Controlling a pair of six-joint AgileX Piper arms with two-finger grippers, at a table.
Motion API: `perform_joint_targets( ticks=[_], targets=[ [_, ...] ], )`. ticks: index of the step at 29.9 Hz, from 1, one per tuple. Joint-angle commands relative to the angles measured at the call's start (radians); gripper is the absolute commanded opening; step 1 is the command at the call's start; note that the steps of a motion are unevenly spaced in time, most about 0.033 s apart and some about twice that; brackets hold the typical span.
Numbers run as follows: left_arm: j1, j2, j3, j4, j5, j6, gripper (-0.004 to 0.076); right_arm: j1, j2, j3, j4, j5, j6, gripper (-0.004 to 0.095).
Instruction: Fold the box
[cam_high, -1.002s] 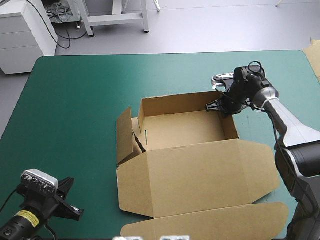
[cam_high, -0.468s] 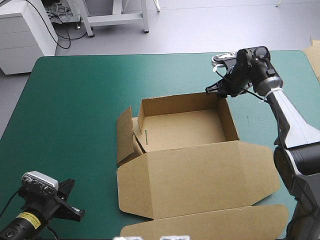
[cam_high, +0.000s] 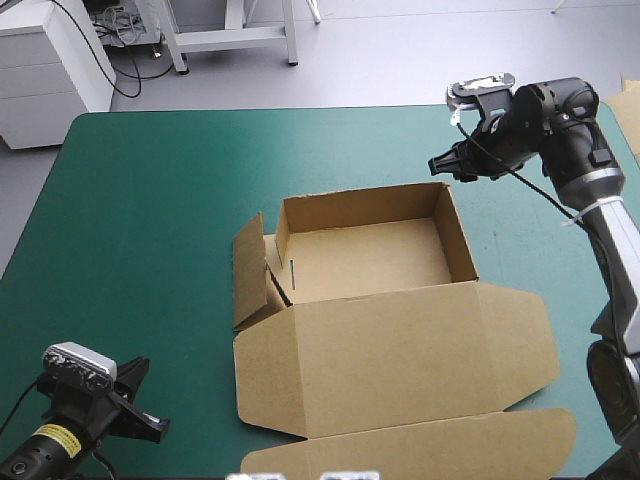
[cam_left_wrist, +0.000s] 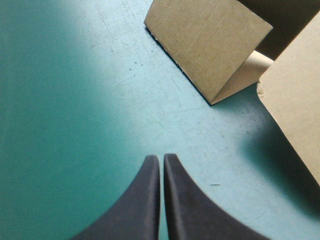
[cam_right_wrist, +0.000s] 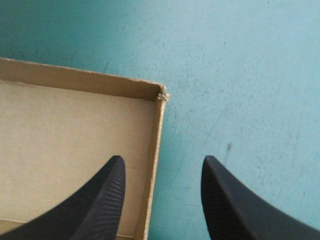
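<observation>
Your teal-green counter (cam_high: 150, 220) carries the box (cam_high: 360, 250) right of centre in the high frame. It is open, with its walls up and its lid (cam_high: 400, 345) lying flat toward the bottom edge. Judge it light and stiff: the board should bend only along its creases and slide readily on the counter. So pinch a thin free edge, the rim of an upright side or the lid's outer edge, rather than push on a face. The right hand (cam_right_wrist: 162, 165) is open and empty, hanging over the box's far right corner at upper right. One finger is above the box's floor and the other above the counter, with the right wall (cam_right_wrist: 156, 135) between them; the hand rides well above the counter. The left hand (cam_left_wrist: 161, 159) is closed and empty at lower left, well apart from the box. The lid's end flap (cam_high: 420, 450) is cut off by the bottom edge, and the leaning side flap (cam_high: 248, 270) hides how that side is tucked.
</observation>
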Motion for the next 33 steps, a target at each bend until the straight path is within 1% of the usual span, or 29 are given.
perform_joint_targets(
  ticks=[1, 6, 10, 15, 16, 17, 18, 22, 23, 27, 33],
  targets=[
    [0.002, 0.010, -0.023, -0.006, -0.065, -0.009, 0.0008, -0.005, -0.041, 0.047, -0.023, 0.005, 0.010, 0.0448],
    [0.002, 0.010, -0.023, -0.006, -0.065, -0.009, 0.0008, -0.005, -0.011, 0.154, -0.016, 0.005, 0.035, 0.0448],
    [0.002, 0.010, -0.023, -0.006, -0.065, -0.004, 0.0008, -0.005, 0.041, 0.222, 0.011, 0.001, 0.037, 0.0448],
    [0.002, 0.010, -0.023, -0.002, -0.065, -0.002, 0.0008, -0.005, 0.113, 0.244, 0.048, 0.004, 0.052, 0.0445],
    [0.002, 0.010, -0.023, -0.002, -0.065, -0.002, 0.0008, -0.005, 0.121, 0.244, 0.052, 0.004, 0.052, 0.0432],
    [0.002, 0.010, -0.023, -0.002, -0.065, -0.002, 0.0008, -0.005, 0.131, 0.244, 0.054, 0.004, 0.052, 0.0397],
    [0.002, 0.010, -0.023, -0.002, -0.065, -0.002, 0.0008, -0.005, 0.134, 0.244, 0.054, 0.004, 0.052, 0.0338],
    [0.002, 0.010, -0.023, -0.002, -0.065, -0.002, 0.0008, -0.005, 0.138, 0.251, 0.048, 0.004, 0.052, -0.0022],
    [0.002, 0.010, -0.023, -0.002, -0.065, -0.002, 0.0008, -0.005, 0.138, 0.249, 0.048, 0.004, 0.050, -0.0006],
    [0.002, 0.010, -0.023, -0.002, -0.065, -0.002, 0.0008, -0.005, 0.114, 0.249, 0.048, 0.004, 0.049, -0.0018],
    [0.002, 0.010, -0.023, -0.002, -0.067, -0.002, 0.0008, -0.005, 0.002, 0.249, 0.035, 0.004, 0.049, -0.0018]
  ],
)
